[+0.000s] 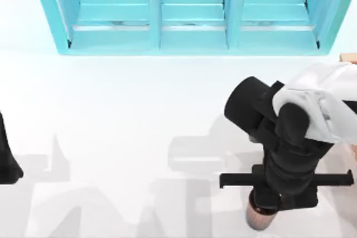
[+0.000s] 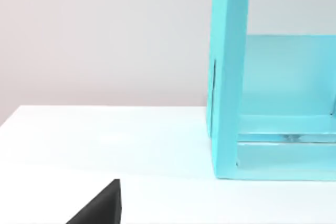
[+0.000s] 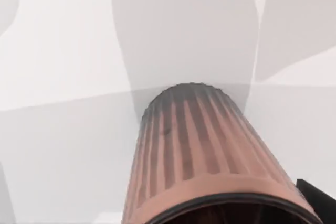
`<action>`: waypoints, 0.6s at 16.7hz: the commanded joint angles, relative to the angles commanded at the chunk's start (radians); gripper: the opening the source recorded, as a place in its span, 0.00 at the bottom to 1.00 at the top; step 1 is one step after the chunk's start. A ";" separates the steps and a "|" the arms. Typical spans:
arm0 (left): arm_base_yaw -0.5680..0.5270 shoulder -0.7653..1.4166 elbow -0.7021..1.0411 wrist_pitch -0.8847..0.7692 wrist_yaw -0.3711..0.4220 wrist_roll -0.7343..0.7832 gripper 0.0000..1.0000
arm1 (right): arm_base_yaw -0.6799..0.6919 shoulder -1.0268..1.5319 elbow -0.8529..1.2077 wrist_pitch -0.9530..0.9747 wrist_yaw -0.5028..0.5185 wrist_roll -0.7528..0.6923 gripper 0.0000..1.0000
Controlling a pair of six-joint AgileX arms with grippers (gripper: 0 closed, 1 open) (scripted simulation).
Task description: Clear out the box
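Note:
My right gripper (image 1: 263, 204) hangs over the front right of the table, shut on a brown ribbed cup (image 1: 257, 219). In the right wrist view the cup (image 3: 199, 150) points down at the white tabletop, with one black fingertip (image 3: 315, 199) beside its rim. The box (image 1: 349, 58) shows as a light-brown strip at the right edge of the top view; my right arm and the frame edge hide most of it. My left arm (image 1: 8, 160) is parked at the far left edge of the table.
A big turquoise shelf unit (image 1: 189, 15) with three bays runs along the back of the table; its end wall (image 2: 230, 77) stands close in the left wrist view. The white tabletop (image 1: 122, 126) lies open between the two arms.

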 joint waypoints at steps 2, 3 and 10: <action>0.000 0.000 0.000 0.000 0.000 0.000 1.00 | 0.000 0.000 0.000 0.000 0.000 0.000 0.45; 0.000 0.000 0.000 0.000 0.000 0.000 1.00 | 0.000 0.000 0.000 0.000 0.000 0.000 0.53; 0.000 0.000 0.000 0.000 0.000 0.000 1.00 | 0.000 0.000 0.000 0.000 0.000 0.000 1.00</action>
